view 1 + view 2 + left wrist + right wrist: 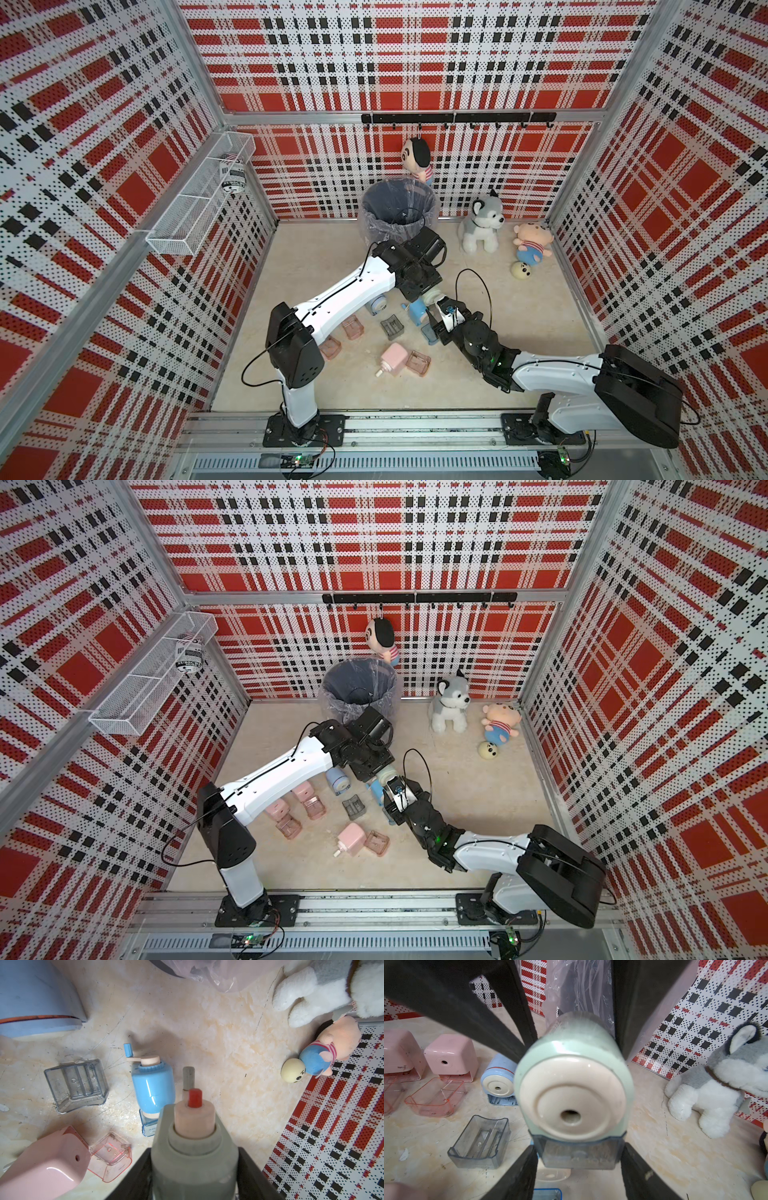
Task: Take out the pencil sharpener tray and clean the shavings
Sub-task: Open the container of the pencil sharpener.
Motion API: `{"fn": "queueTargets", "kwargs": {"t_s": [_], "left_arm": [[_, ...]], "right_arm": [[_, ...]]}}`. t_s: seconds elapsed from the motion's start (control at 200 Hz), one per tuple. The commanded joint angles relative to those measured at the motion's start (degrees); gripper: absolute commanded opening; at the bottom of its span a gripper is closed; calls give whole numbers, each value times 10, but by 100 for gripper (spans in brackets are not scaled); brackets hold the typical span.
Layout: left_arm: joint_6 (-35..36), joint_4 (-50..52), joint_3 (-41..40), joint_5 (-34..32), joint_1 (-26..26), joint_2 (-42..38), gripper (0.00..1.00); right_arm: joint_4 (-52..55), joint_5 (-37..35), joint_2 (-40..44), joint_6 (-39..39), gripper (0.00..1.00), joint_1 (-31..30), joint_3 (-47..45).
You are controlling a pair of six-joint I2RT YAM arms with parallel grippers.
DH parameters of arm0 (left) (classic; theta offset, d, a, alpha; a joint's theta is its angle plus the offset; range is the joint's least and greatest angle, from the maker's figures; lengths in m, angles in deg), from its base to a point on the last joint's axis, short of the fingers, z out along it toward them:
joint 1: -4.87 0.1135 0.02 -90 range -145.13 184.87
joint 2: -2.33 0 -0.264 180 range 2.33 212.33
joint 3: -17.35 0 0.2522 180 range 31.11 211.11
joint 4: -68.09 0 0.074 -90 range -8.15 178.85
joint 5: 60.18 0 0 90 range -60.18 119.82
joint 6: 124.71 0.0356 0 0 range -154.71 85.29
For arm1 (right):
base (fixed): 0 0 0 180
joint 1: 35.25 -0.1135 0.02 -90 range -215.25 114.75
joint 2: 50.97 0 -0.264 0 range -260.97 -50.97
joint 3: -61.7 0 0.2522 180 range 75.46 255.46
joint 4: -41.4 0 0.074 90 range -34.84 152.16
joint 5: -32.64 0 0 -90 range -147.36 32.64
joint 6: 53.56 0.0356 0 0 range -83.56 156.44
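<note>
My left gripper [194, 1153] is shut on a mint-green pencil sharpener [573, 1093] with a cream front face, held off the floor in front of the bin. In both top views the sharpener [434, 297] [384, 773] shows between the two arms. Its smoky translucent tray [579, 1155] sits in the slot under the face, with shavings inside. My right gripper [579, 1149] faces the sharpener's front. Its two black fingers are closing on the tray's two sides. The left gripper's fingers [508, 1012] clamp the body from behind.
A bin [399, 208] lined with clear plastic stands just behind. On the floor lie a blue sharpener [152, 1086], an empty grey tray [76, 1084], pink sharpeners [450, 1055] and pink trays [436, 1097]. A husky plush [482, 224] and dolls [532, 245] sit at the right.
</note>
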Motion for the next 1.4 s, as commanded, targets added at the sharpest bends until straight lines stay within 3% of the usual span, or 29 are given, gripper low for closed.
{"fn": "queueTargets", "kwargs": {"t_s": [0.0, 0.15, 0.631, 1.398], "left_arm": [[0, -3, -5, -3, 1, -26, 20], [-1, -4, -6, -2, 1, -26, 20], [-10, -5, -7, -5, 1, -23, 20], [-31, -5, 3, -52, 7, -6, 13]], "right_arm": [[-30, -5, -9, 8, 67, 4, 10], [-45, -8, -18, 9, 68, 6, 12], [-58, 5, -8, 10, 53, 5, 7], [-17, 17, 61, 39, 51, -9, -14]]}}
